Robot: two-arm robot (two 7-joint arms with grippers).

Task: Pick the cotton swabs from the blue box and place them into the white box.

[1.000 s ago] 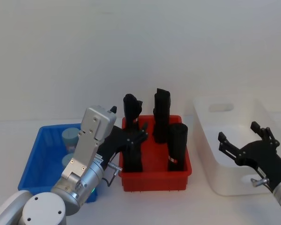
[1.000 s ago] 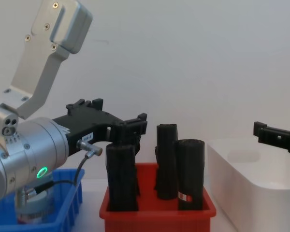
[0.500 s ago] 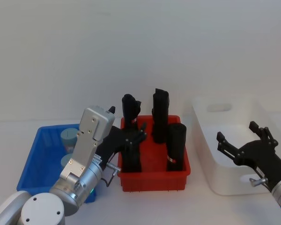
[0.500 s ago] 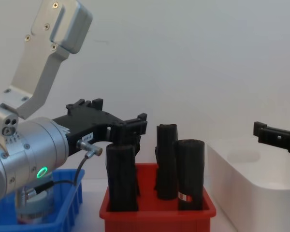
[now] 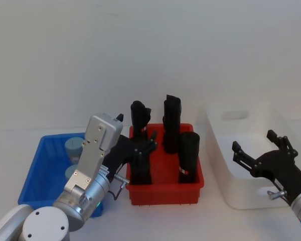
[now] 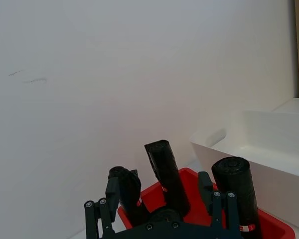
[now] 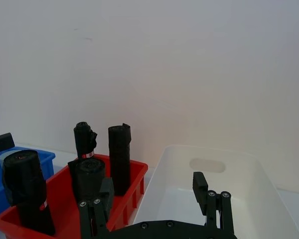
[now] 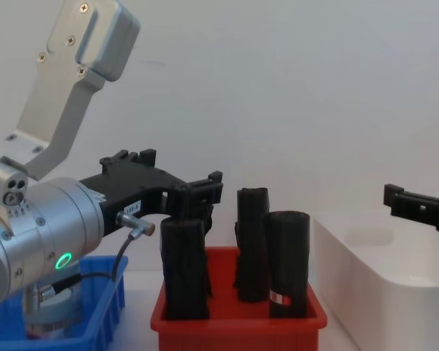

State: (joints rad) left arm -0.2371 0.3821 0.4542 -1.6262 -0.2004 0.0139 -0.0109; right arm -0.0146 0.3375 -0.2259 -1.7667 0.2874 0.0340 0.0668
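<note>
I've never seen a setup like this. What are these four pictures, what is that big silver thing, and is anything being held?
This is a robot with two arms. One camera looks down from its head, one looks forward from its chest, and one sits on each wrist. The silver shape is its left arm; the left gripper hovers by the red bin of black rolls, fingers open, holding nothing. The right gripper, also open and empty, hangs above the white box. On the table, the blue box holds the cotton swabs, small lidded tubs.
</note>
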